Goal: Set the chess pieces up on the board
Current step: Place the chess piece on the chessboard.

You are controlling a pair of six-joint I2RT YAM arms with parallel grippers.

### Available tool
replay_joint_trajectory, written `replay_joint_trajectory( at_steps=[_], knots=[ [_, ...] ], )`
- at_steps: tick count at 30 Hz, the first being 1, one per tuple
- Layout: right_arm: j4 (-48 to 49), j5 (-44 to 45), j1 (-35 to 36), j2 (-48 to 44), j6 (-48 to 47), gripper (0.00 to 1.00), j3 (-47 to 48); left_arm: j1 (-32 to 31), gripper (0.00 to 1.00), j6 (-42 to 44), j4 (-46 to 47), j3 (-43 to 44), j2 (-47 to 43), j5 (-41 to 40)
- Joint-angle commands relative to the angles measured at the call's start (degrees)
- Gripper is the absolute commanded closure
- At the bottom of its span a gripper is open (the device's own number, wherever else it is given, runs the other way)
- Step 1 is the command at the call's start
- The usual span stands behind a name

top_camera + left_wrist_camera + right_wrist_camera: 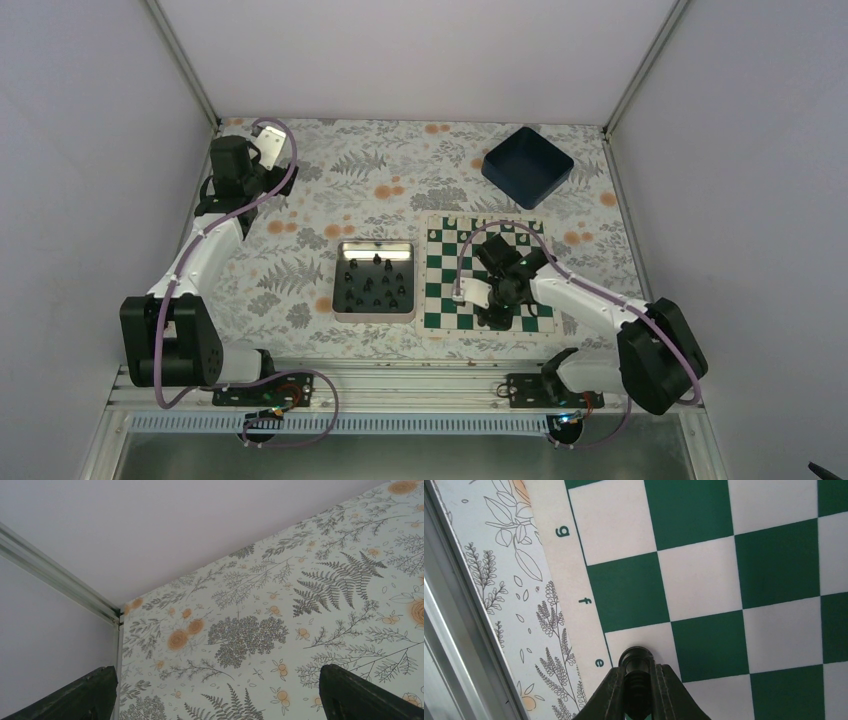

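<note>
"At the near edge of the board, by the printed letter e, what do the fingers of the right gripper hold?" asks the student.

"One black chess piece, round-headed and ringed at the neck. The two dark, tapering fingers are clamped on its sides. It stands upright over a white edge square. Contact with the square cannot be told."

"And the left gripper?"

"It sits by the table's far-left corner. Its matte black fingers are spread wide and hold nothing, above the cloth, which is printed with grey ferns and orange blossoms."

"Where are the remaining chess pieces?"

"They stand in a shiny rectangular tin just left of the flat green-and-white board. A dark blue square bin lies near the far-right corner."
</note>
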Motion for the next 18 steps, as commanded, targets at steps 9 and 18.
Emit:
replay_joint_trajectory(
  at_steps=[9,18],
  knots=[
    [2.21,0.42,1.08,0.90,0.21,0.93,-0.90,0.26,0.00,0.94,1.46,0.18,0.42,-0.50],
    [-0.14,0.72,1.06,-0.07,-0.04,0.75,0.07,0.26,0.00,1.04,1.37,0.18,0.84,-0.27]
  ],
)
